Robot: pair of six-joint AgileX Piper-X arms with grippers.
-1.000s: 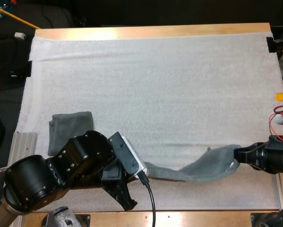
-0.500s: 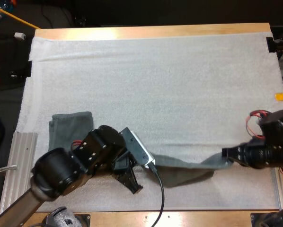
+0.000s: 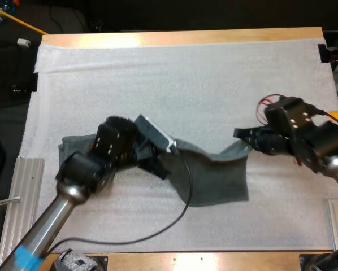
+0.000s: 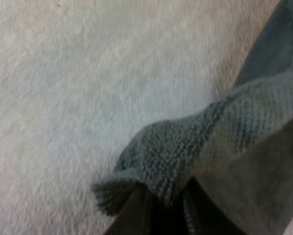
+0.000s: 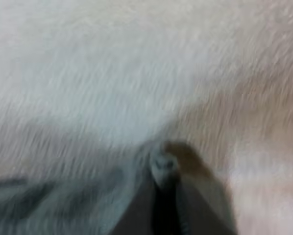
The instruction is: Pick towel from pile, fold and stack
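A dark grey-green towel (image 3: 214, 175) hangs stretched between both grippers over the middle of the white mat (image 3: 180, 84). My left gripper (image 3: 170, 151) is shut on its left corner, and the pinched cloth (image 4: 161, 166) bunches over the fingers. My right gripper (image 3: 241, 135) is shut on the right corner, a small nub of towel (image 5: 162, 165) showing at the fingertips. The towel's lower edge drapes onto the mat. A folded towel (image 3: 78, 148) lies at the mat's left, partly under my left arm.
A metal rail (image 3: 16, 197) runs along the table's left edge. The wooden table edge (image 3: 180, 37) borders the far side of the mat.
Both grippers have carried the towel away from the near edge toward the mat's middle and drawn closer together. The towel now hangs broader between them.
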